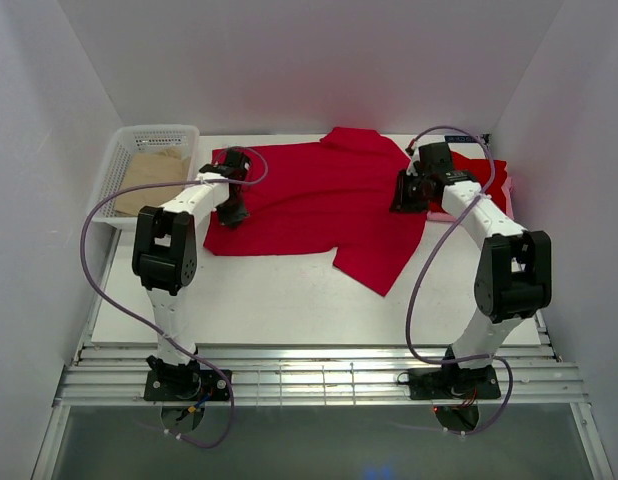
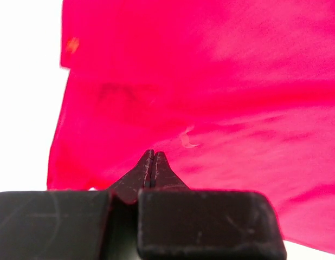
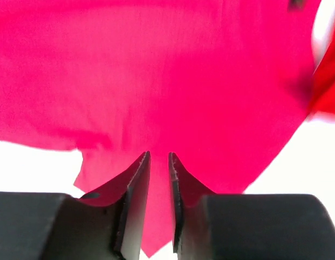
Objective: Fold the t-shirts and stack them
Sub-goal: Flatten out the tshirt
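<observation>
Bright red soft-cloth t-shirt [image 1: 309, 205] lies spread; left gripper [image 1: 232, 216] — jaws pressed together (pinching cloth? unclear) — and right gripper [image 1: 399, 205], narrowly parted, flank it, likely for an even fold.

You see a plain bright red t-shirt [image 1: 319, 200], no print on it, lying on a white table [image 1: 289, 300], and a second t-shirt [image 1: 486, 172] of the same red. The basket [image 1: 129, 140] is white and the sheet [image 1: 154, 170] in it tan. The left arm [image 1: 189, 200] and right arm [image 1: 479, 215] are white with black joints, and each cable [image 1: 89, 260] is purple.
</observation>
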`<control>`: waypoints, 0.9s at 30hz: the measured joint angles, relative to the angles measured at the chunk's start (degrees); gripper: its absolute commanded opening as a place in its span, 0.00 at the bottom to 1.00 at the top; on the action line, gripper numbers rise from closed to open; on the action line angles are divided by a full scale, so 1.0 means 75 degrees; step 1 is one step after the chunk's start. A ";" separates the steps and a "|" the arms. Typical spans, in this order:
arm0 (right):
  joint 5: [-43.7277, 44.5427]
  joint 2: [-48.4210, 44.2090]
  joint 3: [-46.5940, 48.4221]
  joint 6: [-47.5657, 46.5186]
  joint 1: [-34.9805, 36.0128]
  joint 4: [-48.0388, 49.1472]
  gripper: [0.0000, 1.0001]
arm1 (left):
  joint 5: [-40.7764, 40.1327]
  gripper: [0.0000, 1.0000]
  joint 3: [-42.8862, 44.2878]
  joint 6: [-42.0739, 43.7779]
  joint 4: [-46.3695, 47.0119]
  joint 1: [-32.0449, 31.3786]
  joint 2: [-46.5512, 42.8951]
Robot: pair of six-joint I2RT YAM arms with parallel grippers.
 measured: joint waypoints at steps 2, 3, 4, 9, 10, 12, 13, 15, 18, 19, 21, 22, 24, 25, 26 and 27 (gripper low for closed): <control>0.0020 -0.0312 -0.0621 -0.0006 0.0102 -0.0058 0.35 | -0.0143 0.14 -0.0469 0.0032 0.0067 0.0000 -0.0201; 0.0052 -0.0440 -0.0973 0.0000 0.0166 -0.0134 0.39 | -0.0233 0.17 -0.0697 0.0061 0.0052 0.0000 -0.0274; 0.0070 -0.0536 -0.1279 0.0015 0.0210 -0.0184 0.41 | -0.0318 0.20 -0.0895 0.0085 0.0032 0.0003 -0.0318; 0.0373 -0.1142 -0.2719 0.0070 0.0522 -0.0764 0.48 | -0.0615 0.77 -0.1454 0.0187 -0.0023 0.0140 -0.0484; 0.0446 -0.1282 -0.2853 0.0085 0.0595 -0.0863 0.48 | -0.0685 0.79 -0.1504 0.0184 -0.0055 0.0201 -0.0554; 0.0627 -0.1609 -0.3037 0.0114 0.0769 -0.0994 0.48 | -0.0746 0.80 -0.1609 0.0178 -0.0052 0.0373 -0.0749; 0.0685 -0.1784 -0.3110 0.0137 0.0866 -0.1032 0.48 | -0.0784 0.80 -0.1647 0.0178 -0.0038 0.0466 -0.0839; 0.0790 -0.2116 -0.3261 0.0192 0.1035 -0.1046 0.48 | -0.0845 0.80 -0.1687 0.0213 -0.0003 0.0612 -0.0962; 0.0842 -0.2471 -0.3555 0.0332 0.1198 -0.1032 0.48 | -0.0901 0.80 -0.1693 0.0294 0.0102 0.0831 -0.1005; 0.0851 -0.2521 -0.3657 0.0391 0.1212 -0.1026 0.48 | -0.0898 0.79 -0.1699 0.0329 0.0128 0.0874 -0.1005; 0.0877 -0.2565 -0.3850 0.0507 0.1247 -0.1035 0.48 | -0.0866 0.78 -0.1702 0.0376 0.0187 0.0901 -0.1005; 0.0901 -0.2570 -0.3934 0.0557 0.1259 -0.1035 0.48 | -0.0839 0.77 -0.1702 0.0385 0.0216 0.0901 -0.1005; 0.0938 -0.2597 -0.4045 0.0685 0.1282 -0.1049 0.48 | -0.0764 0.71 -0.1702 0.0370 0.0233 0.0901 -0.1005; 0.0970 -0.2626 -0.4071 0.0720 0.1300 -0.1067 0.48 | -0.0711 0.69 -0.1705 0.0364 0.0239 0.0901 -0.1005; 0.0994 -0.2667 -0.4077 0.0749 0.1309 -0.1087 0.47 | -0.0667 0.63 -0.1719 0.0364 0.0251 0.0901 -0.1005; 0.1023 -0.2713 -0.4077 0.0778 0.1320 -0.1096 0.47 | -0.0635 0.61 -0.1751 0.0353 0.0248 0.0898 -0.1005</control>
